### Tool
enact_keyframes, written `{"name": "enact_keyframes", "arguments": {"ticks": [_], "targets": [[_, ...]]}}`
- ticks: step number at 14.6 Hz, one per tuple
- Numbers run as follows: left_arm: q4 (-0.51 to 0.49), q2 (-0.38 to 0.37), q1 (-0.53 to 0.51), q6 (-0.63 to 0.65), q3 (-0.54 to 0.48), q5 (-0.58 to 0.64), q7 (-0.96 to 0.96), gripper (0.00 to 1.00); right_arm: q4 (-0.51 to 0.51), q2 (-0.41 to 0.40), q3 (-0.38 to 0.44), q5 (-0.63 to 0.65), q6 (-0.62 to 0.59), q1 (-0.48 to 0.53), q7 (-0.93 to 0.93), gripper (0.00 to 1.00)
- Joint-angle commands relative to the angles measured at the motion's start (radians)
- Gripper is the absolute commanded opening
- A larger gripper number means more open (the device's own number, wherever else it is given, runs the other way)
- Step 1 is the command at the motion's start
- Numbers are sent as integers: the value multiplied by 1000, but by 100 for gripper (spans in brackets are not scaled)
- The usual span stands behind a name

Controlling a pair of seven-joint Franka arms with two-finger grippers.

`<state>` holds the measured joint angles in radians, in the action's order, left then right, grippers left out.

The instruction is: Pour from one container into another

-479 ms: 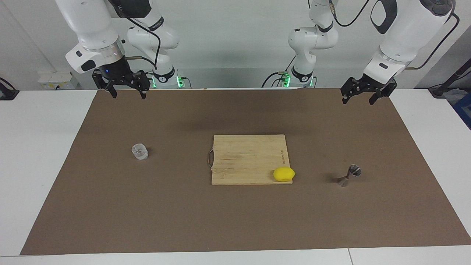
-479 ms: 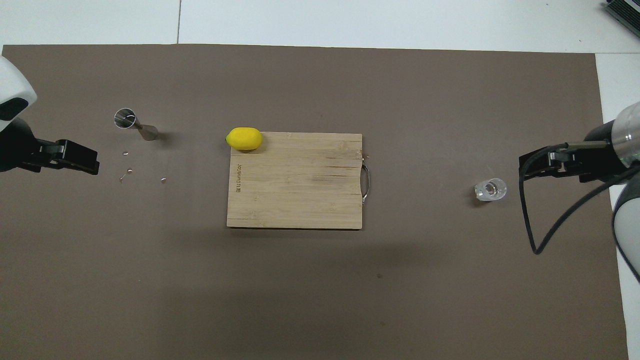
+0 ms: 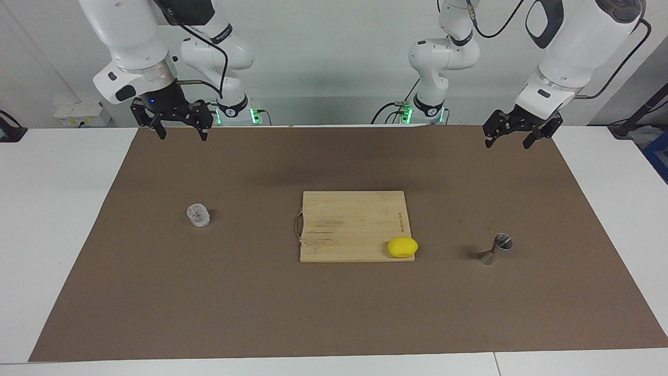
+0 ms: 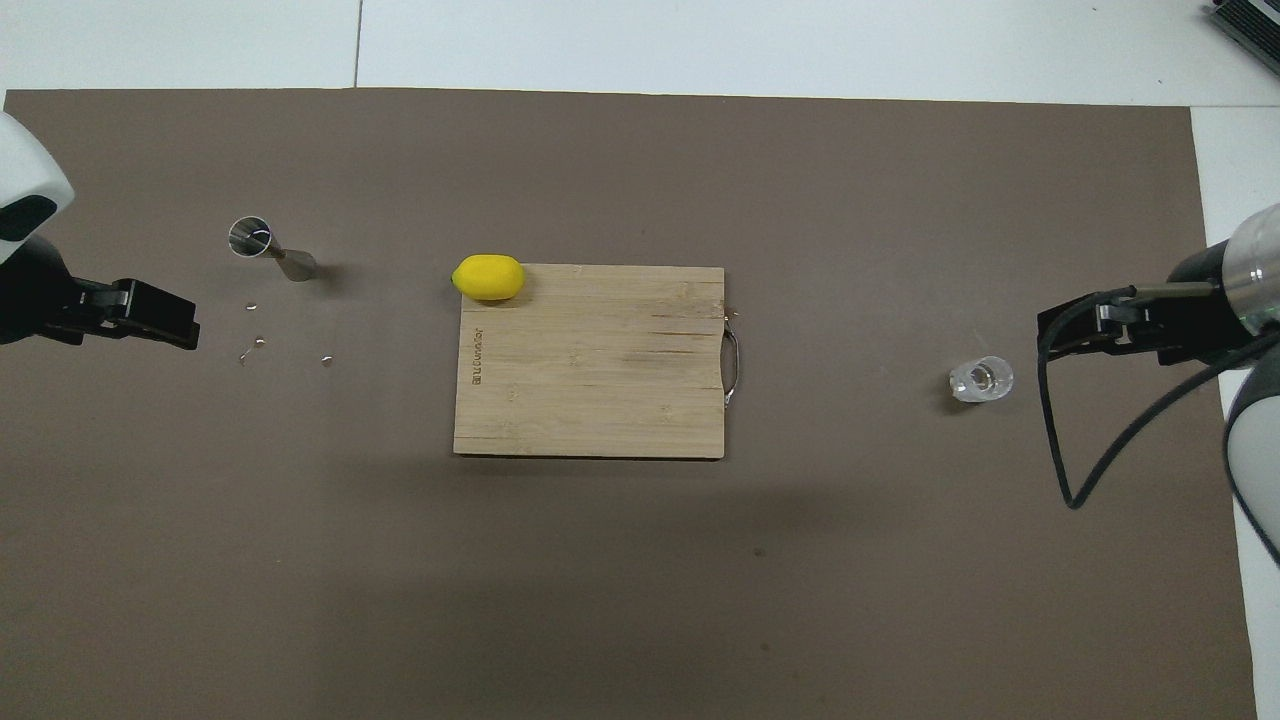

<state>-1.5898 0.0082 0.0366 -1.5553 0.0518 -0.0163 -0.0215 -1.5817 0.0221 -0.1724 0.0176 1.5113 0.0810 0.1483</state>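
A small clear glass cup [image 3: 198,215] [image 4: 981,379] stands upright on the brown mat toward the right arm's end of the table. The steel hourglass jigger [image 3: 496,249] [image 4: 268,248] stands on the mat toward the left arm's end. My right gripper [image 3: 179,128] [image 4: 1060,330] hangs open, high over the mat's edge by its base, empty. High over the mat near its own base, my left gripper [image 3: 507,138] [image 4: 170,325] also stands open and empty. Neither gripper touches anything.
A wooden cutting board [image 3: 355,225] [image 4: 592,360] lies at the middle of the mat, with a yellow lemon [image 3: 402,247] [image 4: 488,277] on its corner toward the jigger. A few small droplets [image 4: 258,342] dot the mat near the jigger. White table [image 3: 57,209] surrounds the mat.
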Motion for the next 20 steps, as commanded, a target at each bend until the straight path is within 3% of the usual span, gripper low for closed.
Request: {"name": "enact_keyframes", "arguments": {"ticks": [1, 6, 9, 14, 20], "targets": [[-32, -16, 12, -32, -15, -8, -8, 100, -1, 2, -4, -5, -5, 6, -29, 100], [-21, 64, -92, 55, -27, -89, -2, 100, -6, 4, -4, -5, -5, 6, -29, 100], [-21, 125, -171, 40, -36, -168, 20, 100, -4, 2, -4, -5, 16, 6, -29, 100], [-93, 157, -216, -43, -111, -367, 371, 100, -4, -1, -4, -7, 27, 8, -29, 100], [-214, 191, -334, -120, -113, -638, 730, 100, -4, 1, -4, -5, 27, 8, -30, 100]]}}
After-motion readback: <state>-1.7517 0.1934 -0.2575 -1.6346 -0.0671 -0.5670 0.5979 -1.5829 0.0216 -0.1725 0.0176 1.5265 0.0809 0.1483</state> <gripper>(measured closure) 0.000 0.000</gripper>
